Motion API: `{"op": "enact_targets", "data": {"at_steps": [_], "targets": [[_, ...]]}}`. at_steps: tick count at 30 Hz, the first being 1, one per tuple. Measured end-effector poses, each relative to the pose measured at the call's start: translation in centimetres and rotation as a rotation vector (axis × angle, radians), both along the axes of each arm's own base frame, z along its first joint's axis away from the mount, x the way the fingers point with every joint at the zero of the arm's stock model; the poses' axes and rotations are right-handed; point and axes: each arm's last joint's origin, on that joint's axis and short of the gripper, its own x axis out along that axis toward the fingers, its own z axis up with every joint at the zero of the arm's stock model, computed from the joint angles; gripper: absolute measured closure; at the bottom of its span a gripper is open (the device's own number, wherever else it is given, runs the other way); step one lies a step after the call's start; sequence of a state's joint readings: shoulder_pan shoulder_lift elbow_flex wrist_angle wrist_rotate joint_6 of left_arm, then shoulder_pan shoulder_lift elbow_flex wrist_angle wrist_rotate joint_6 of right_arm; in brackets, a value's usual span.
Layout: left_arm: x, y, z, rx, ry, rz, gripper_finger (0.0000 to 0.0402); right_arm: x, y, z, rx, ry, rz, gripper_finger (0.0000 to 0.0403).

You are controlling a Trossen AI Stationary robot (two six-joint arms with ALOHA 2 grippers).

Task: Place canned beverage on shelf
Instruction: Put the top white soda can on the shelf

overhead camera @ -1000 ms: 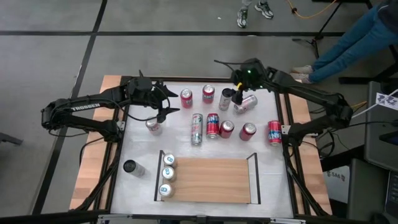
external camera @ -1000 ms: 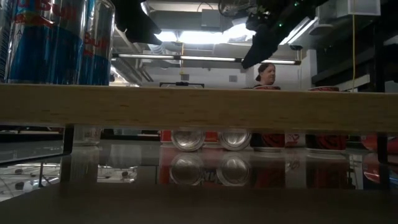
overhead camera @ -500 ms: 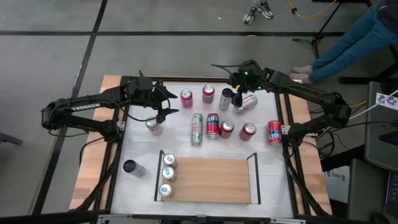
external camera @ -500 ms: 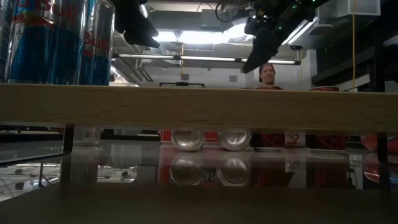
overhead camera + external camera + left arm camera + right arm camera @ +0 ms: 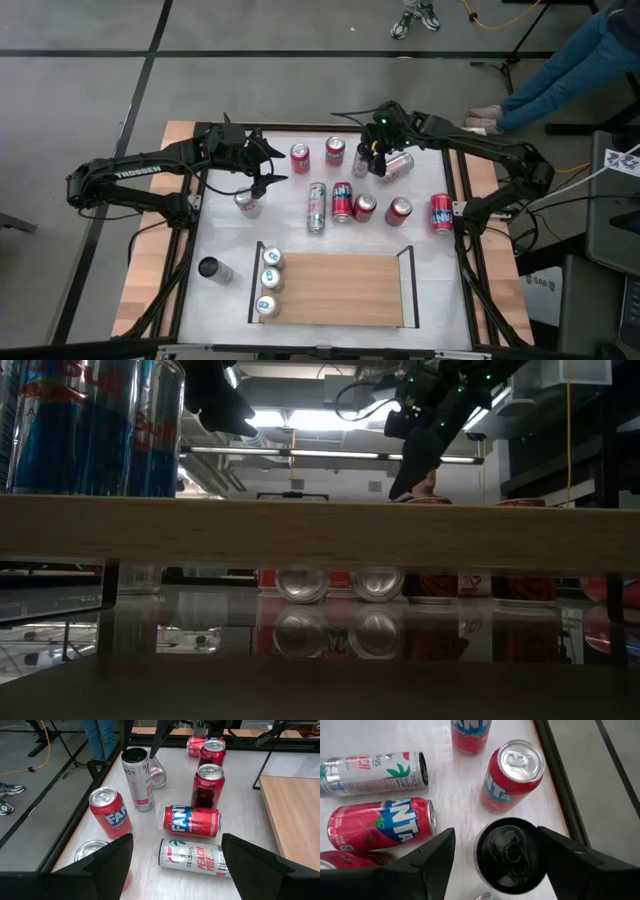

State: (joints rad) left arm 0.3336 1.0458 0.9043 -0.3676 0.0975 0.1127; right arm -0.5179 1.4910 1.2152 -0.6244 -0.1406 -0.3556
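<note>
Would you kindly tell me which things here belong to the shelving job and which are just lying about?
Job:
- black-topped can, between the right gripper open fingers
- wooden shelf
- three cans already on it

Lying about:
- dark can beside the shelf
- orange cable on the floor

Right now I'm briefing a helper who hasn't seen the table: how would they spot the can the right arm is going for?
Start at the far edge of the white table, opposite the wooden shelf. There the right tool hangs open over a tall slim silver can standing upright. Its black top sets it apart from the shorter red cans beside it.
</note>
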Motion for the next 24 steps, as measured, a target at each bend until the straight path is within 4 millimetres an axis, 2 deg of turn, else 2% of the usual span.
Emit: {"op": "enact_targets", "data": {"at_steps": [6, 24], "targets": [[0.0, -0.01, 0.0, 0.0, 0.0, -0.001, 0.0105, 0.34, -0.23, -0.69, -0.008, 0.028, 0.007, 0.0134], [0.01, -0.01, 0.01, 0.0, -0.001, -0.001, 0.0105, 0.59, -0.43, -0.46, -0.053, 0.005, 0.017, 0.0134]]}}
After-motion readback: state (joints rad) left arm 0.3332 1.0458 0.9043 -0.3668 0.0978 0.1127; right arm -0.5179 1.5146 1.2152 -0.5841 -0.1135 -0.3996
